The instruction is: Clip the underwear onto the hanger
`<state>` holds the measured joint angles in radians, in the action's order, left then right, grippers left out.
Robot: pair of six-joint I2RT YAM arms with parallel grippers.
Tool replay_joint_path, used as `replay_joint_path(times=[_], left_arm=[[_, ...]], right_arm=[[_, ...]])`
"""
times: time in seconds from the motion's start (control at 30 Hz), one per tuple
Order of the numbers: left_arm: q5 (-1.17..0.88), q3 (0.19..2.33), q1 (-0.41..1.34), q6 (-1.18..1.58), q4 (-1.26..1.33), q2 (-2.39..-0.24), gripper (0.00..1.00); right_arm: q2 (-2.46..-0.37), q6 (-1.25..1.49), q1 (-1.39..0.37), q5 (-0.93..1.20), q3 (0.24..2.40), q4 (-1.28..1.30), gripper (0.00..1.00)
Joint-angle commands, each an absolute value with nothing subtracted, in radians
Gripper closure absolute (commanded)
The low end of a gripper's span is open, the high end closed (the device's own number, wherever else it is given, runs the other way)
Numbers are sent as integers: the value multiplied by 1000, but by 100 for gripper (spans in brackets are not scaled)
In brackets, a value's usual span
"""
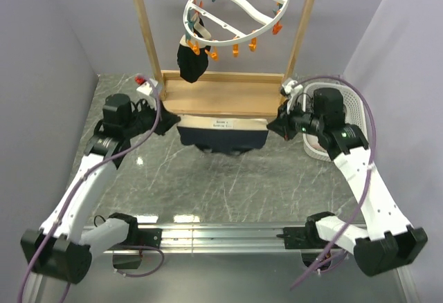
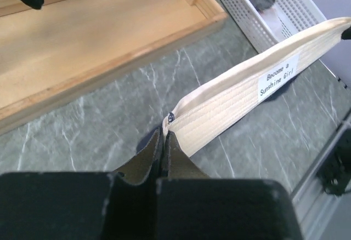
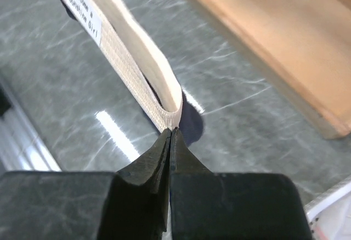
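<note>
Your arms rise from their bases and bend inward toward the wooden rack frame (image 1: 220, 94). Your left gripper (image 2: 164, 140) is pinched tight on the left end of the cream waistband, and your right gripper (image 3: 171, 136) is pinched tight on the right end. The underwear (image 1: 221, 137) hangs stretched between them, just in front of the frame's base board. The hanger (image 1: 239, 9) hangs tilted from the frame's top bar, with a black garment (image 1: 190, 61) clipped to its left side.

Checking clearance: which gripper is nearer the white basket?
Right. The right gripper is beside the white basket, pinching one end of the underwear; the left gripper holds the other end, farther left.
</note>
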<state>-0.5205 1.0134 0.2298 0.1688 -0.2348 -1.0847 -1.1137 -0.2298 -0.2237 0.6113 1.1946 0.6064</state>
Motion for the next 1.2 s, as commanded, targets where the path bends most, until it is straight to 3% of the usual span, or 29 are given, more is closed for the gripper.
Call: replay_joint_path(times=[0.0,0.17,0.43,0.67,0.77,0.83,0.87,0.93,0.97,1.03,1.17], left_arm=[[-545,971,232,92,-348,-959,100],[-443,930,275,129,-396,-1004,100],[-325,1040,285,189,-321,-1454,100],[-295,1074,285,224,-166,-1649,100],[-293,1066,285,230,-137,-1686,98],[-304,1063,285,232,-117,-1692,85],[-327,1063,284,230,-117,-1689,80],[-359,1060,265,236,-124,-1654,60],[-398,1052,255,245,-129,-1634,56],[-437,1046,210,259,-146,-1550,43],[-515,1048,141,273,-204,-1389,30]], right_arm=[[-1032,-295,-245,614,1148,690,100],[-1144,-259,-287,506,1065,594,100],[-1501,-137,-298,368,1100,396,100],[-1696,-104,-298,324,1138,298,100],[-1729,-106,-298,308,1152,299,86],[-1730,-101,-296,308,1157,310,72],[-1726,-98,-296,311,1157,313,61],[-1689,-94,-296,316,1155,324,52],[-1671,-84,-298,316,1154,328,45],[-1603,-80,-293,336,1154,347,42],[-1450,-42,-240,403,1126,316,36]])
